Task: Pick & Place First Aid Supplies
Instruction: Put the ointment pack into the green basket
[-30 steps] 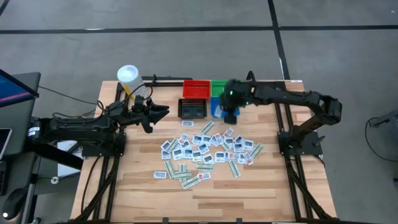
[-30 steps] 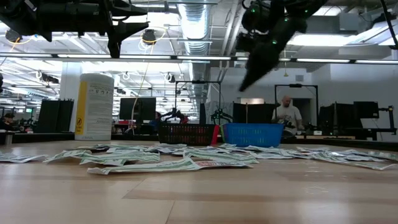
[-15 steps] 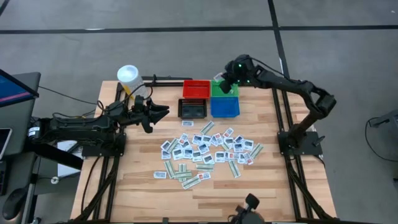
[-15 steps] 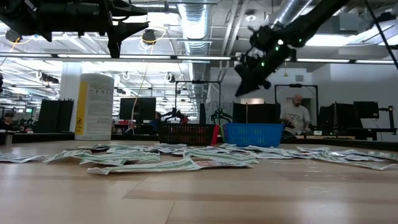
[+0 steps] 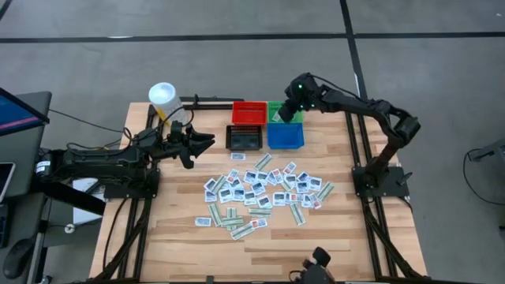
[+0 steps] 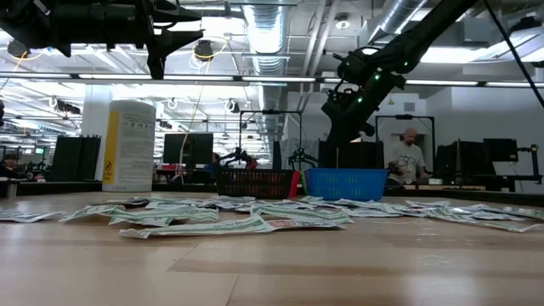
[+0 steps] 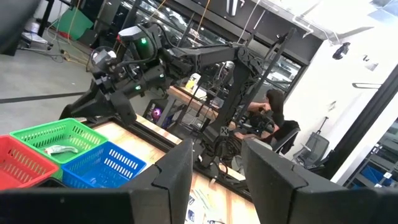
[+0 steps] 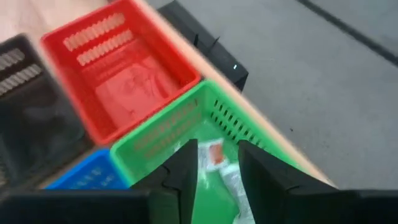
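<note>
Right gripper (image 8: pixel 212 167) hovering over the green bin (image 5: pixel 278 111), fingers standing apart with nothing between them; pale strips (image 8: pixel 222 168) lying inside that bin just beyond the fingertips. Left gripper (image 5: pixel 207 142) hanging above the table's left part, near the white tub (image 5: pixel 162 96), fingers spread and holding nothing. Most first aid packets (image 5: pixel 260 189) lying scattered mid-table, in front of the red bin (image 5: pixel 248 113), black bin (image 5: pixel 243 138) and blue bin (image 5: pixel 285 136).
</note>
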